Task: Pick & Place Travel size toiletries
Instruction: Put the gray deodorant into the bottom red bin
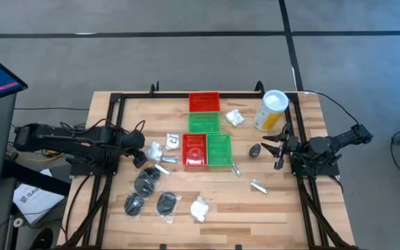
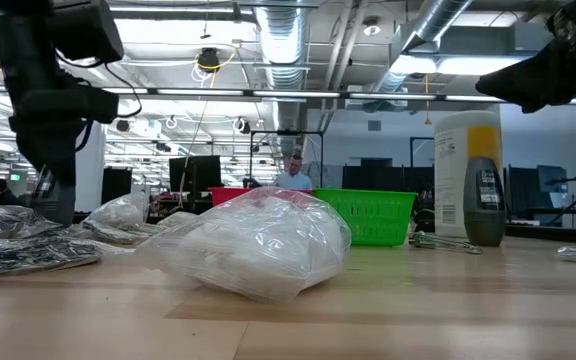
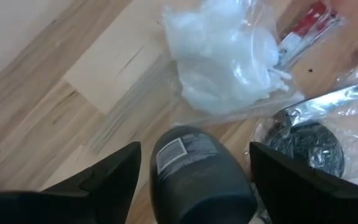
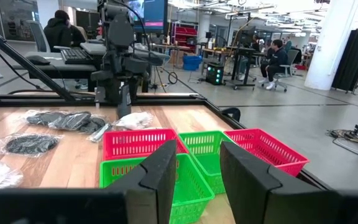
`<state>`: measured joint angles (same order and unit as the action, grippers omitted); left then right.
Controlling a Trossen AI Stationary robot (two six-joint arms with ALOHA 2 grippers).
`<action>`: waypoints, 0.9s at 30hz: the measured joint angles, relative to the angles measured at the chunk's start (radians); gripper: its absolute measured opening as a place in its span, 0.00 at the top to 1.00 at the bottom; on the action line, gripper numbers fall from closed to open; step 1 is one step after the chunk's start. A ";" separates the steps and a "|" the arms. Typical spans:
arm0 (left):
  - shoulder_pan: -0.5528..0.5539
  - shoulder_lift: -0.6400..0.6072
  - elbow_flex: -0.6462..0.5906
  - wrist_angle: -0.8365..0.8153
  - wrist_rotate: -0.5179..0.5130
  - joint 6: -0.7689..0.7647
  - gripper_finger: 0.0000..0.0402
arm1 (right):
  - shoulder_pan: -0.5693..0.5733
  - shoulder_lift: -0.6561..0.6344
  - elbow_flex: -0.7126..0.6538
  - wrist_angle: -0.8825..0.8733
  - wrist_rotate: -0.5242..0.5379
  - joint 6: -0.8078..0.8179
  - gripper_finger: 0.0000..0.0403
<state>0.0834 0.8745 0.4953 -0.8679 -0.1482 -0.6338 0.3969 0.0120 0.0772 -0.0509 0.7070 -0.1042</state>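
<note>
The toiletries lie scattered on the wooden table (image 1: 117,118): clear packets (image 1: 165,160), dark discs (image 1: 146,182) and white puffy lumps (image 1: 200,208). My left gripper (image 1: 139,155) points steeply down over the left group, fingers open. A small dark bottle (image 3: 197,174) with a label stands between the fingers, reaching from far back to past their tips. Beyond it lie a white puffy packet (image 3: 222,56) and a bagged disc (image 3: 306,146). My right gripper (image 1: 280,149) waits level at the right, open and holding nothing, near a second dark bottle (image 1: 255,150). My left gripper (image 3: 194,146) has the dark bottle between its fingers and comes at it from above, slanting down, with the fingers lying along it. A strip of table shows between one finger (image 3: 114,177) and the bottle. Whether the other finger (image 3: 291,180) touches it I cannot tell.
Two red trays (image 1: 204,102) and two green trays (image 1: 219,149) stand at the table's middle. A tall yellow canister with a white lid (image 1: 271,111) stands at the far right. A black frame (image 1: 110,104) runs along the table's edges. People sit at desks beyond the table.
</note>
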 joint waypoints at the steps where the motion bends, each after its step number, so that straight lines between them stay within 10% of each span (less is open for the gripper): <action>1: 0.000 0.000 -0.006 0.011 0.000 -0.001 0.28 | 0.000 0.000 0.000 0.000 0.000 0.000 0.71; 27: 0.000 0.000 -0.101 0.113 -0.007 -0.058 0.50 | 0.000 0.000 0.000 0.000 0.000 0.000 0.71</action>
<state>0.0834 0.8742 0.3946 -0.7551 -0.1552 -0.6920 0.3969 0.0120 0.0772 -0.0506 0.7067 -0.1040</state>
